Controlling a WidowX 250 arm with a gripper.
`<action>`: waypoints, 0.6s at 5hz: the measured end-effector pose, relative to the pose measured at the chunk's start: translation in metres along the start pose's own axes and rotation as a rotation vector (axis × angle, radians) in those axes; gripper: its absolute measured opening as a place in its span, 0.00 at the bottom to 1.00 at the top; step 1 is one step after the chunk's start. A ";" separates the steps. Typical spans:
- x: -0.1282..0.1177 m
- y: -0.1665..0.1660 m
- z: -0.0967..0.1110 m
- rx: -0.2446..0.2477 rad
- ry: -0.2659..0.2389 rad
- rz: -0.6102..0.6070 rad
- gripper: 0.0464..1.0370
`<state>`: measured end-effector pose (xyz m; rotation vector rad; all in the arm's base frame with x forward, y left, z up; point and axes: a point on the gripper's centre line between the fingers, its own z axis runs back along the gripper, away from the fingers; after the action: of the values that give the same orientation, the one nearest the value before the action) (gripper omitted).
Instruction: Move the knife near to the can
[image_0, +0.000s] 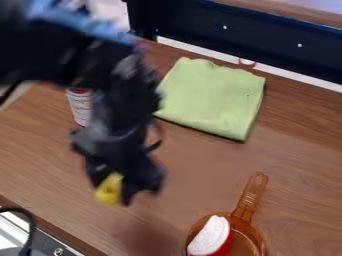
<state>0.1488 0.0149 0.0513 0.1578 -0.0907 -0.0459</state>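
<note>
From the camera view, we see the tool (125, 192) hanging over the wooden surface (47, 155), its fingers closed on the yellow knife (109, 189), which is blurred and only partly visible, held in front of and apart from the can (79, 110). We find that can partly hidden behind the arm, near the folded green cloth (214, 95), while an orange transparent cup (251, 200) holds a red-and-white piece (210, 236) at the bottom edge.

Green cloth (212, 97) lies beyond an orange pan (243, 215) holding a wedge (210, 237).
</note>
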 end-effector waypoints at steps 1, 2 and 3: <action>-0.012 0.023 -0.019 -0.004 0.005 -0.262 0.44; -0.009 0.034 -0.040 -0.044 0.024 -0.504 0.44; 0.005 0.041 -0.056 -0.037 -0.041 -0.697 0.44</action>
<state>0.1607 0.0640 0.0036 0.1455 -0.0720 -0.7457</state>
